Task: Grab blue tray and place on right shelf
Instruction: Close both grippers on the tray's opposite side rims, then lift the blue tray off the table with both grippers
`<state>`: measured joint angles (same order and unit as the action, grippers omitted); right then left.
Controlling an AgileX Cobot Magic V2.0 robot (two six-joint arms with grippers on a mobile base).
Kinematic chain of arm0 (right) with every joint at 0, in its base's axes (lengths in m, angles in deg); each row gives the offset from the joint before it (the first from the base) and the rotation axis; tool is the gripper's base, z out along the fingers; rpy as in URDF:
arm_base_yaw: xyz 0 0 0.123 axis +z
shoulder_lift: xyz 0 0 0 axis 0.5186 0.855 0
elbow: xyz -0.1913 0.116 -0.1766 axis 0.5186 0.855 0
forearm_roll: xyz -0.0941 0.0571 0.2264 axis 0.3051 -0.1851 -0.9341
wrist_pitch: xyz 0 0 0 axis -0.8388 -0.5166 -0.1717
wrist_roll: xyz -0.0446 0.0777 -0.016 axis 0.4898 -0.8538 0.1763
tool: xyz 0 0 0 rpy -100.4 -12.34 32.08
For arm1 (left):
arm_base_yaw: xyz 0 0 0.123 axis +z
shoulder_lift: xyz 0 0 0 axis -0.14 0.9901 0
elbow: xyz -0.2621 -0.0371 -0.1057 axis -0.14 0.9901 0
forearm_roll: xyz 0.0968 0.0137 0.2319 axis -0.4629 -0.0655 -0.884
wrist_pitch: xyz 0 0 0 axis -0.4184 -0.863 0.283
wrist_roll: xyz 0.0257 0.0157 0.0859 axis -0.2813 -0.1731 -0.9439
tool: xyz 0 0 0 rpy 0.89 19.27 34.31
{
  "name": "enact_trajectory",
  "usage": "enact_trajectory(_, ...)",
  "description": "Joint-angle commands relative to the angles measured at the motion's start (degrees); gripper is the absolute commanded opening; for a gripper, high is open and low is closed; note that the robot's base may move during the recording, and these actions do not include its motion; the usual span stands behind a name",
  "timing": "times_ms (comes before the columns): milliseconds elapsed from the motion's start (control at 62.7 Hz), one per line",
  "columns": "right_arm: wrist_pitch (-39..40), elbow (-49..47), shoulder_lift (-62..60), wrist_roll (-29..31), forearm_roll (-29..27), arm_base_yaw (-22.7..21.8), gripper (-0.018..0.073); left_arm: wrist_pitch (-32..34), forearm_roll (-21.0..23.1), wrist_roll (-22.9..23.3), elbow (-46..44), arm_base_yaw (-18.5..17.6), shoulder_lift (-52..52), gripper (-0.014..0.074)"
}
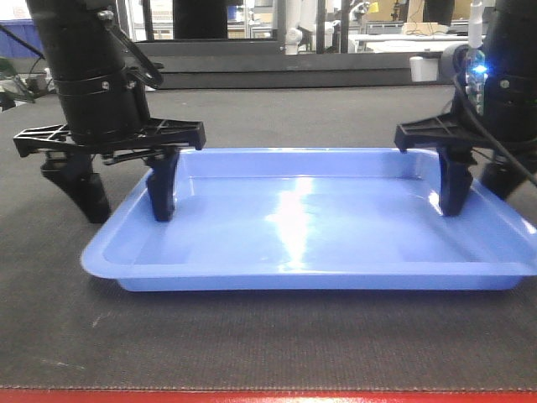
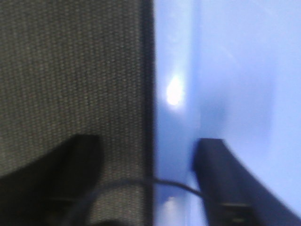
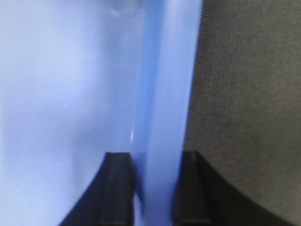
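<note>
The blue tray (image 1: 310, 227) is lying flat on the dark surface (image 1: 252, 336), with the left end effector (image 1: 126, 206) straddling its left rim, jaws apart, and the right end effector (image 1: 480, 197) apparently pinching the right rim, so lifting now is probably risking a one-sided tilt and slip.

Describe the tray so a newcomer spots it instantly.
Find the dark grey mat with the red front edge. In its middle lies the blue tray, left tool and right tool straddling its short ends. It is the only glossy pale-blue thing: wide, shallow, round-cornered.
</note>
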<state>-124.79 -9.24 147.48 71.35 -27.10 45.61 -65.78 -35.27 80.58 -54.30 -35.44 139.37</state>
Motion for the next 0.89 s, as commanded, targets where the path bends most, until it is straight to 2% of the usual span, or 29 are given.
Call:
enact_trajectory(0,0.62,-1.52,-2.57,0.48,1.30,-0.28,0.0065,0.83,0.67,0.43,-1.72,0.06,-2.62,0.0039)
enact_trajectory(32,0.47,-1.59,-2.74,0.48,1.24,-0.28,0.0069,0.70,0.67,0.43,-1.81,0.06,-2.62,-0.0052)
enact_trajectory(48,0.40,-1.59,-2.91,0.48,1.24,-0.28,0.0065,0.51,0.67,0.43,-1.98,0.06,-2.62,-0.0066)
enact_trajectory(112,0.24,-1.59,-3.69,0.48,1.14,-0.28,0.0057,-0.74,0.67,0.43,-2.75,-0.05,-2.62,-0.0022)
enact_trajectory(175,0.07,-1.59,-5.10,0.48,1.14,-0.28,0.0057,-2.54,0.67,0.43,-4.05,-0.05,-2.74,-0.0048)
enact_trajectory(319,-1.09,-1.59,-10.68,0.48,1.14,-0.28,0.0057,-5.35,-0.31,0.33,-7.24,-0.05,-4.67,-0.0048)
enact_trajectory(511,-5.22,-1.53,-21.02,0.48,1.14,-0.07,0.0057,-8.91,-2.81,-0.37,-7.77,-0.05,-12.74,-0.0048)
enact_trajectory(606,-7.66,-1.53,-24.95,0.53,1.14,1.00,0.0057,-11.85,-3.19,-3.23,-7.28,-0.05,-16.41,-0.0048)
enact_trajectory(798,-10.90,-1.53,-30.20,0.53,1.19,4.41,0.0057,-13.74,-3.43,-3.56,-4.04,-0.05,-25.45,-0.0048)
enact_trajectory(877,-12.40,-1.53,-31.60,0.48,1.19,5.60,0.0057,-17.52,-3.43,-3.56,-3.63,-0.05,-28.32,-0.0048)
